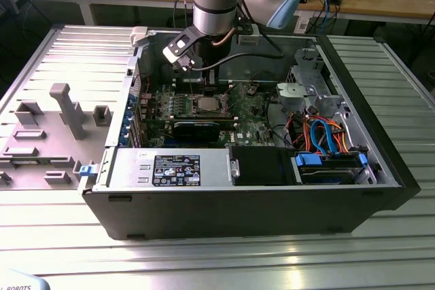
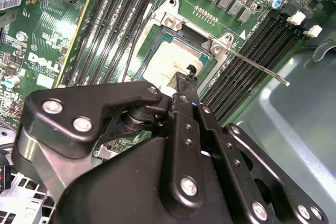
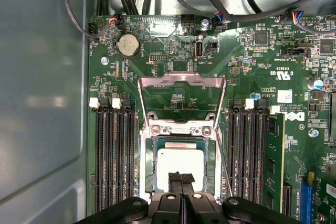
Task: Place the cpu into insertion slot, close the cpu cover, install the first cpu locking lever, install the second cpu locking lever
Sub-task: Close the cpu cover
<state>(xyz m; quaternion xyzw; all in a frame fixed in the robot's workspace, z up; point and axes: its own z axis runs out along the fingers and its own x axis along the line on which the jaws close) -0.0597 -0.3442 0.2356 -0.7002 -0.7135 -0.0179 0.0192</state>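
The cpu (image 3: 180,162) lies flat in the insertion slot (image 3: 144,166), its pale silver top facing up; it also shows in the second wrist view (image 2: 167,62). Beyond the slot's hinge, the cpu cover (image 3: 181,81) stands swung open as a thin metal frame. A locking lever (image 2: 258,67) sticks out loose over the memory slots. My gripper (image 3: 181,178) hangs over the chip's edge with its black fingers pressed together and nothing between them. In the exterior view my gripper (image 1: 205,88) is lowered into the open computer case, just above the insertion slot (image 1: 206,104).
Rows of long memory slots (image 3: 112,156) flank the socket on both sides. A long black card (image 1: 197,129), a power supply (image 1: 170,168) and a drive bay with blue and orange cables (image 1: 326,137) crowd the case. A grey fixture plate (image 1: 51,127) lies at the exterior view's left.
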